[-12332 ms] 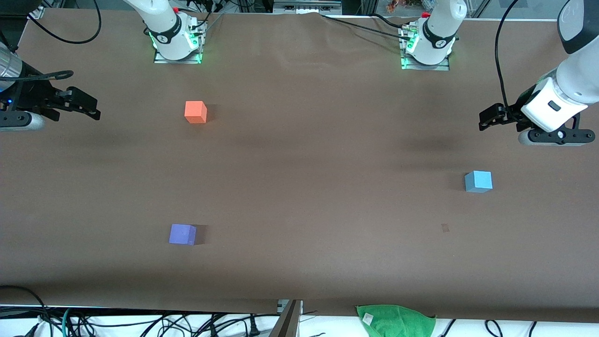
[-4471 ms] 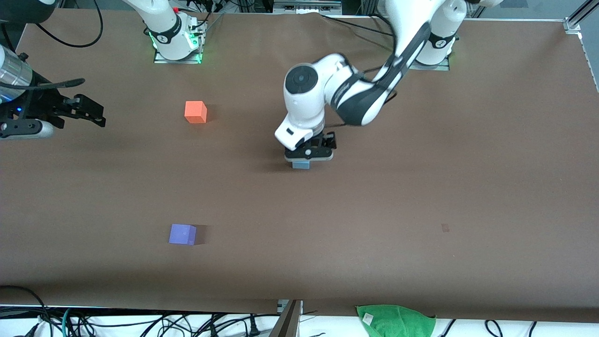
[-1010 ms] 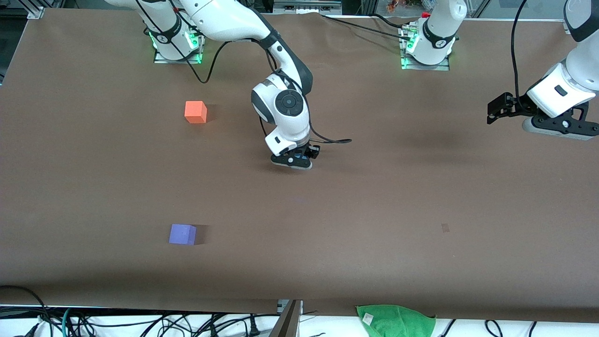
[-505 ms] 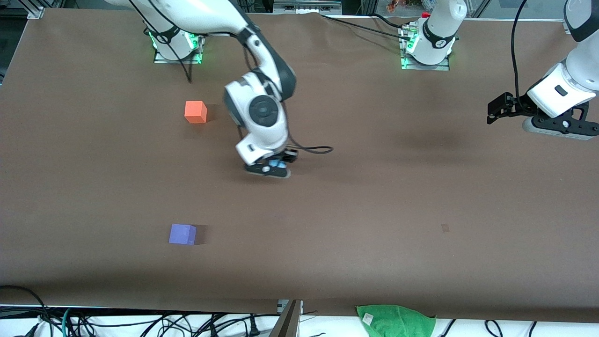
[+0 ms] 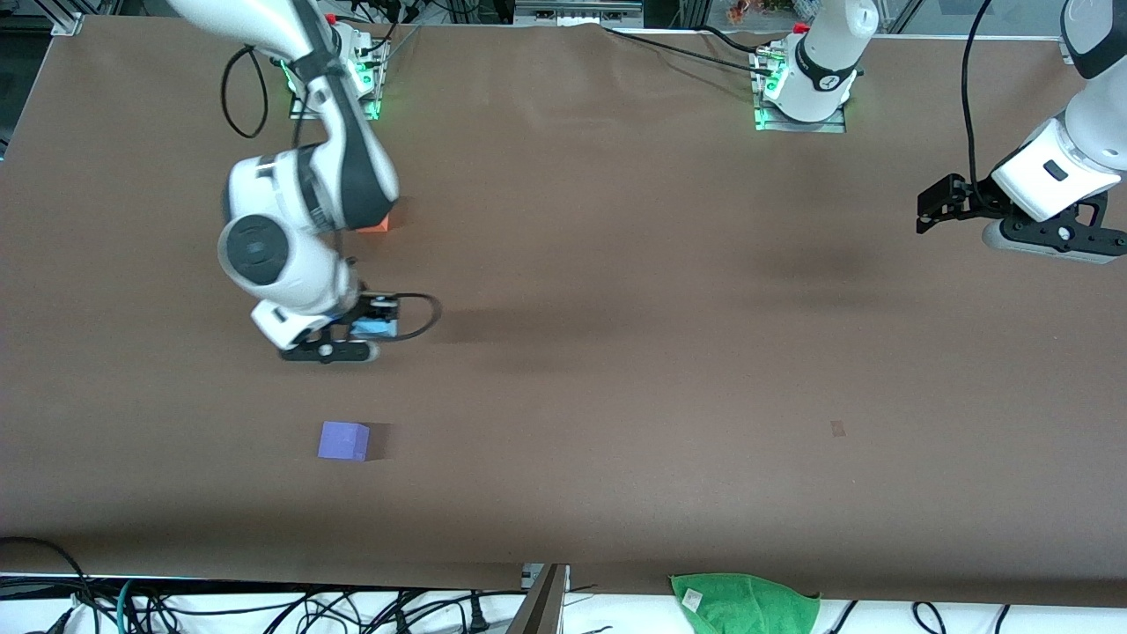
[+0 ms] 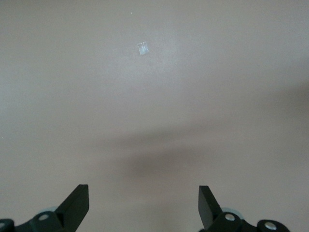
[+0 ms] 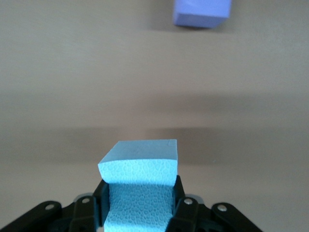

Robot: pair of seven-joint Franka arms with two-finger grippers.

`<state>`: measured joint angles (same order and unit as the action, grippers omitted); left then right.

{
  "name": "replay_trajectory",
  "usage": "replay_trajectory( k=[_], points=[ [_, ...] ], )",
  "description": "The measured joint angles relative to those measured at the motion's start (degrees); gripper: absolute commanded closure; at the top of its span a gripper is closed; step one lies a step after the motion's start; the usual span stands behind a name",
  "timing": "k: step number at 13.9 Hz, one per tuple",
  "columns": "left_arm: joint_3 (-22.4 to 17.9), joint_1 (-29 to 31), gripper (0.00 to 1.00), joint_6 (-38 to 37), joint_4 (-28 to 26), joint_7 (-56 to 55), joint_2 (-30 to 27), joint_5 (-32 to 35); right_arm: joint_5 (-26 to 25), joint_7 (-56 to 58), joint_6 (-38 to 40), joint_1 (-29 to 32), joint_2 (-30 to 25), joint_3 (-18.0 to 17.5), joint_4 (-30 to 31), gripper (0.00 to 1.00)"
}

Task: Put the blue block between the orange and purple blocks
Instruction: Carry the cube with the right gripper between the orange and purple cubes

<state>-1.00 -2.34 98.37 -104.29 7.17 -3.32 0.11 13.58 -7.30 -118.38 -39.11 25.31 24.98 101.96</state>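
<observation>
Blue block (image 7: 139, 186) sits clamped in my right gripper (image 5: 365, 328), up over the table (image 5: 669, 370) between the orange block (image 5: 380, 226) and the purple block (image 5: 343, 440). My left gripper (image 5: 935, 204) waits at its own end, jaws spread wide around nothing.

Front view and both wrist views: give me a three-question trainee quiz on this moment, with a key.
1. True or false: the right pincer is shut on the blue block.
2. The blue block hangs over the table between which cubes? A) the orange block and the purple block B) the purple block and the green cloth
3. Fill in: the left pincer waits, open and ____, at the left arm's end of the table.

Key: 1 true; 2 A; 3 empty.
</observation>
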Motion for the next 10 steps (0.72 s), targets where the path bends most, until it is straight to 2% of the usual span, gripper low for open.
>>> replay_trajectory(
  k=[3,5,8,10],
  points=[
    [0.0,0.0,0.00,0.0,0.0,0.0,0.0,0.0,0.9,3.5,-7.8,0.6,-0.4,0.2,7.7,0.56],
    [0.1,0.0,0.00,0.0,0.0,0.0,0.0,0.0,1.2,3.5,-9.6,0.8,-0.4,0.2,9.1,0.56],
    [0.1,0.0,0.00,0.0,0.0,0.0,0.0,0.0,6.2,6.8,-11.1,1.7,-0.1,0.2,10.7,0.52],
    [0.1,0.0,0.00,0.0,0.0,0.0,0.0,0.0,7.4,8.1,-12.9,1.9,0.8,0.2,11.5,0.51]
  ],
)
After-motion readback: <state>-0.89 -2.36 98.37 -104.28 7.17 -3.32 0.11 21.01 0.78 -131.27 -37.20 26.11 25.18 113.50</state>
